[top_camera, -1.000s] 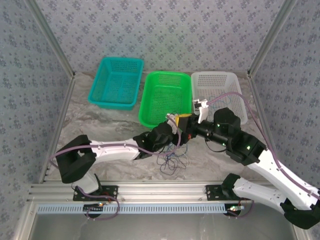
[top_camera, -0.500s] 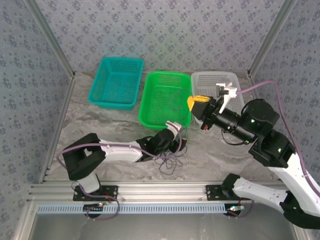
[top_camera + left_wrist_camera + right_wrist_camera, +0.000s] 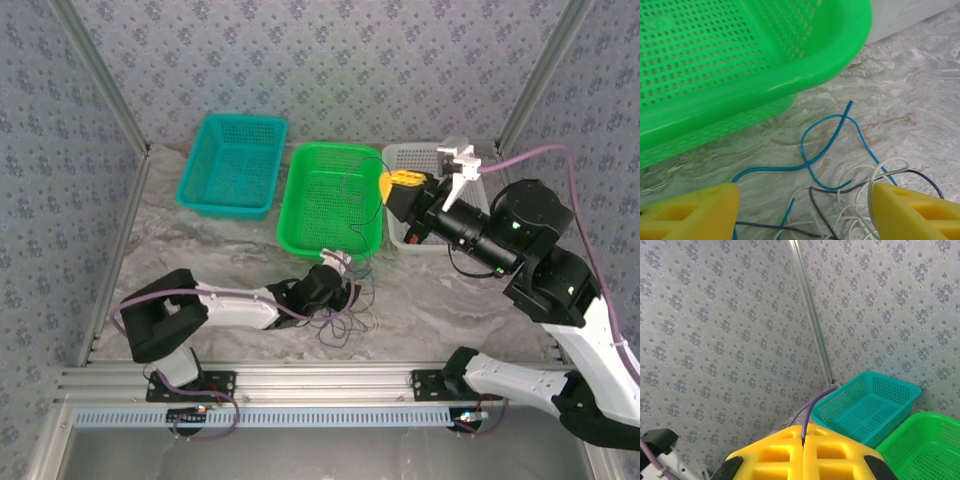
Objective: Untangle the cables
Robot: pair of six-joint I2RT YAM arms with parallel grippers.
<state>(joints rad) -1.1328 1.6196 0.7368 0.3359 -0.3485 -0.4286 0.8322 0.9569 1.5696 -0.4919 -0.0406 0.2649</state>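
Overhead, the right gripper [image 3: 398, 186] hangs raised beside the green basket [image 3: 288, 215]. Its wrist camera shows the fingers pinched shut on one dark strand [image 3: 806, 415]. Below, the left gripper [image 3: 805, 200] gapes wide, with the cables [image 3: 830, 150] lying looped on the table [image 3: 920, 100] between its fingers.

Floral grey-blue wallpapered walls [image 3: 330, 60] enclose a marbled tabletop [image 3: 200, 250], framed by aluminium posts [image 3: 104, 75].
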